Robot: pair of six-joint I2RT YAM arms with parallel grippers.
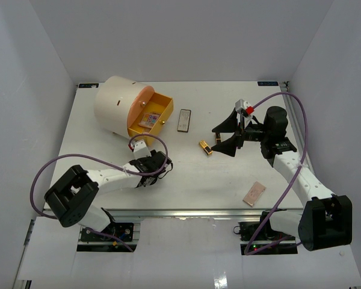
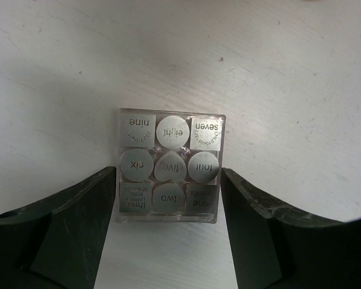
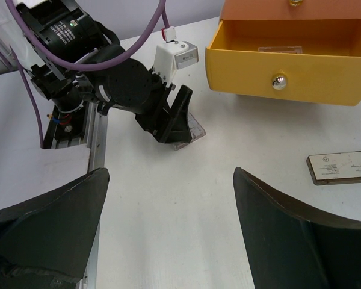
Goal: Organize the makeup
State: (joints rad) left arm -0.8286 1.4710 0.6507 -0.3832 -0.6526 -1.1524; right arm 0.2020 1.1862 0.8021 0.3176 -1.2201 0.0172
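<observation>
A clear square palette [image 2: 168,165] with nine silver discs lies flat on the white table. My left gripper [image 2: 168,176] is open, with one jaw at each side of the palette's near half. In the top view my left gripper [image 1: 160,162] covers that palette. My right gripper [image 1: 226,139] is open and empty above the table's middle right. A gold-and-black lipstick [image 1: 205,147] lies just left of it. A grey palette [image 1: 184,120] lies near the drawer and a pinkish palette [image 1: 254,194] at the front right. No sponges are in view.
The cream cylinder [image 1: 119,103] stands at the back left. Its yellow drawer [image 1: 163,115] is pulled open, with a multicolour palette [image 1: 148,120] inside. The right wrist view shows the drawer front [image 3: 289,72], the grey palette [image 3: 343,167] and my left gripper [image 3: 165,114].
</observation>
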